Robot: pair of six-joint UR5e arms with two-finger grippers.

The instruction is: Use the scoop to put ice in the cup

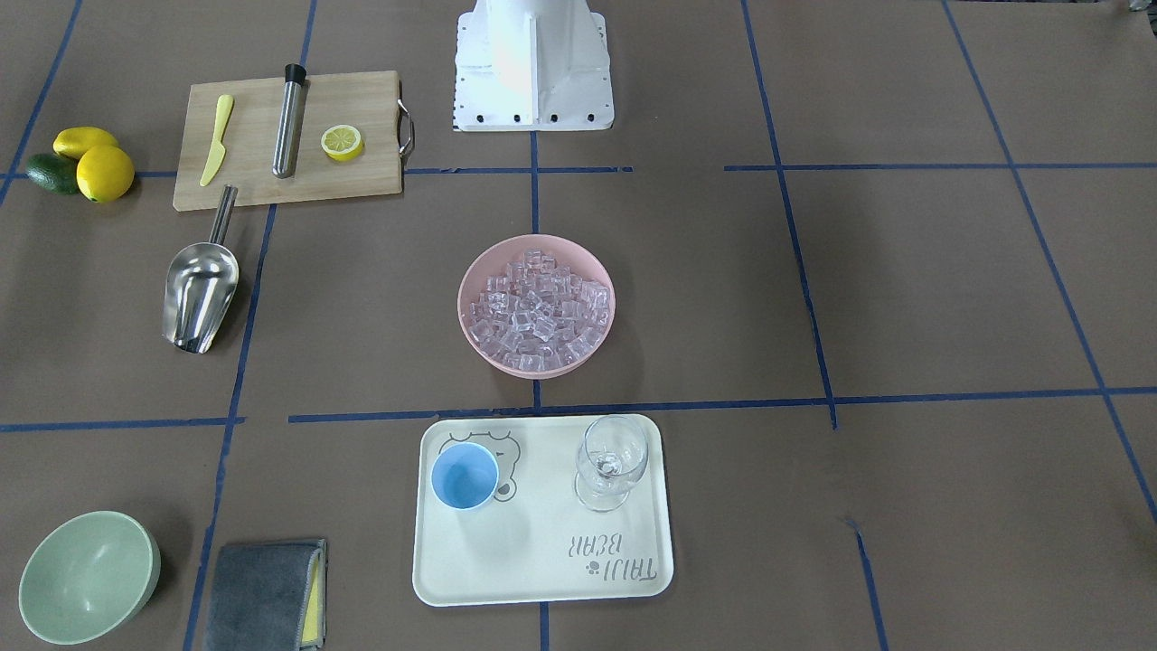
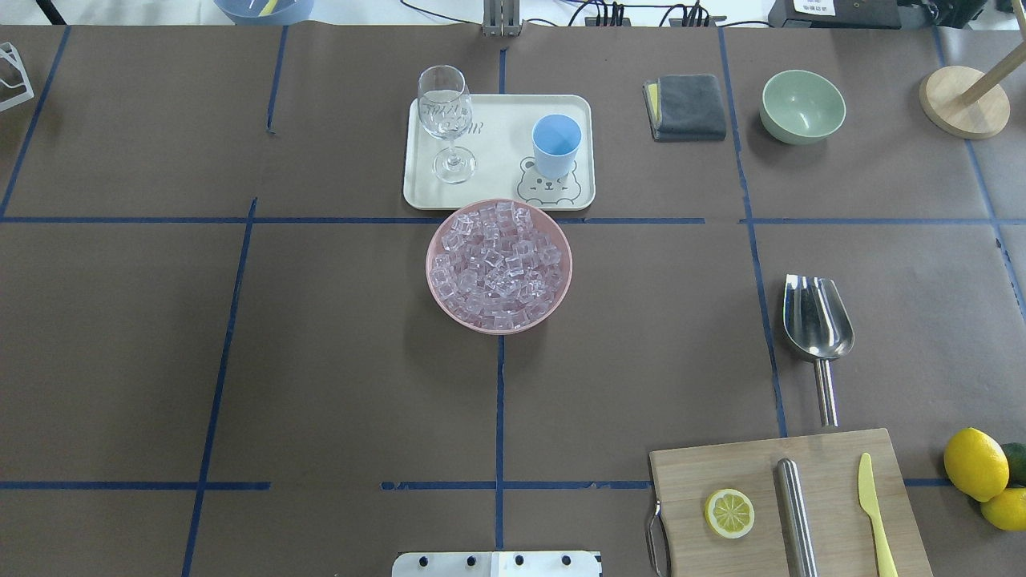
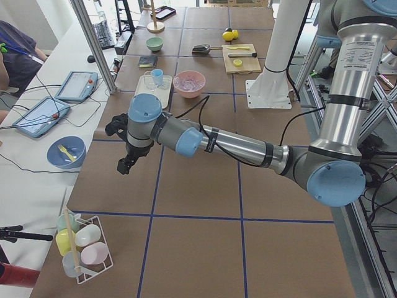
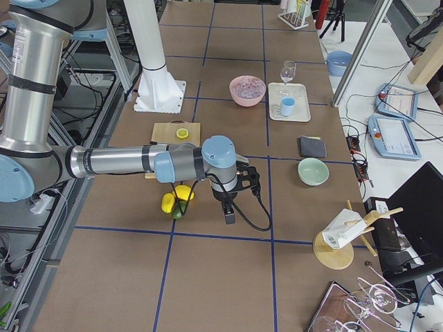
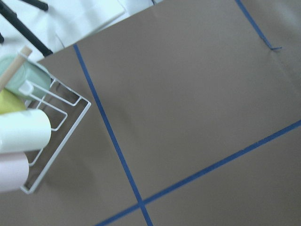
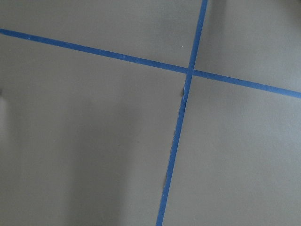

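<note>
The ice point(image 1: 536, 303) is a pile of clear cubes in a pink bowl point(image 1: 459, 306) at the table's middle; it also shows in the overhead view point(image 2: 497, 260). The light-blue cup point(image 1: 465, 476) stands upright on a cream tray point(image 1: 542, 561), also seen from overhead point(image 2: 556, 144). The steel scoop point(image 1: 201, 294) lies alone on the table, handle toward the cutting board; it shows overhead too point(image 2: 816, 316). My left gripper point(image 3: 126, 164) hangs over the table's left end. My right gripper point(image 4: 230, 214) hangs over the right end. Both are far from these objects, and they are open.
A wine glass point(image 1: 612, 461) shares the tray. A cutting board point(image 1: 253, 181) holds a steel cylinder point(image 1: 289, 122), a lemon half point(image 1: 342, 142) and a yellow knife point(image 1: 217, 140). A green bowl point(image 1: 86, 576), a grey cloth point(image 1: 262, 592) and lemons point(image 1: 104, 172) lie nearby.
</note>
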